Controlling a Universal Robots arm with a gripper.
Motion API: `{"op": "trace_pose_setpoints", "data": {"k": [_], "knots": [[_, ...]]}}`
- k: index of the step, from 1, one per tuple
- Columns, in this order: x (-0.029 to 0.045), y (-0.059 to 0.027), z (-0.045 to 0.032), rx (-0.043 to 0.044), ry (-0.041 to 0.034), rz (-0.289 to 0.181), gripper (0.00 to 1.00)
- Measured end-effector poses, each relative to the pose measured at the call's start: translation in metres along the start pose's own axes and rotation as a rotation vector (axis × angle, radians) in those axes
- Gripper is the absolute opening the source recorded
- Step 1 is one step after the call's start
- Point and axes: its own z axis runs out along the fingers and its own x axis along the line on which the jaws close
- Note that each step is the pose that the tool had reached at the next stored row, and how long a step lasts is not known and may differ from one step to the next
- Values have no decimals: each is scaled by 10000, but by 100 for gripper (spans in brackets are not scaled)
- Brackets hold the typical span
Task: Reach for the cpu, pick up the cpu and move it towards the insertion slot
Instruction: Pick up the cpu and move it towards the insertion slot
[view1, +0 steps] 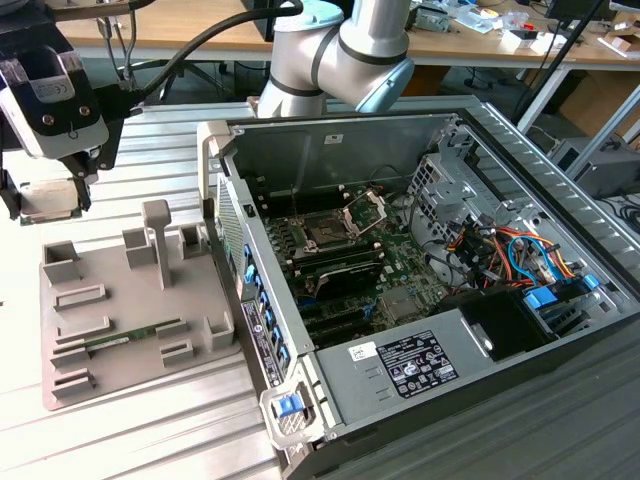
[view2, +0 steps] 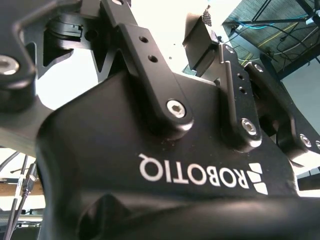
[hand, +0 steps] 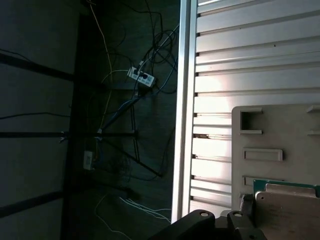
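The cpu (view1: 45, 199), a flat pale square chip, hangs above the slatted table at the exterior view's far left, just beyond the grey fixture tray's corner. My gripper (view1: 47, 207) is shut on it, one black finger on each side. The first wrist view shows the cpu (hand: 287, 207) close up, with a cream top and green edge, beside a black finger (hand: 240, 219). The insertion slot (view1: 325, 232) is a dark square socket with its silver frame raised. It sits on the green board inside the open computer case, well off to the exterior view's right of the gripper.
A grey fixture tray (view1: 110, 375) with raised pegs lies between the gripper and the case, holding a green memory stick (view1: 120, 338). The case's upright side wall (view1: 215, 190) stands between tray and board. Cables and a drive cage crowd the case's right.
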Motion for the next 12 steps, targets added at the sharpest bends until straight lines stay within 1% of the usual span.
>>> {"op": "trace_pose_setpoints", "data": {"k": [12], "knots": [[-9, 3, -66, -2, 16, 1, 55]]}}
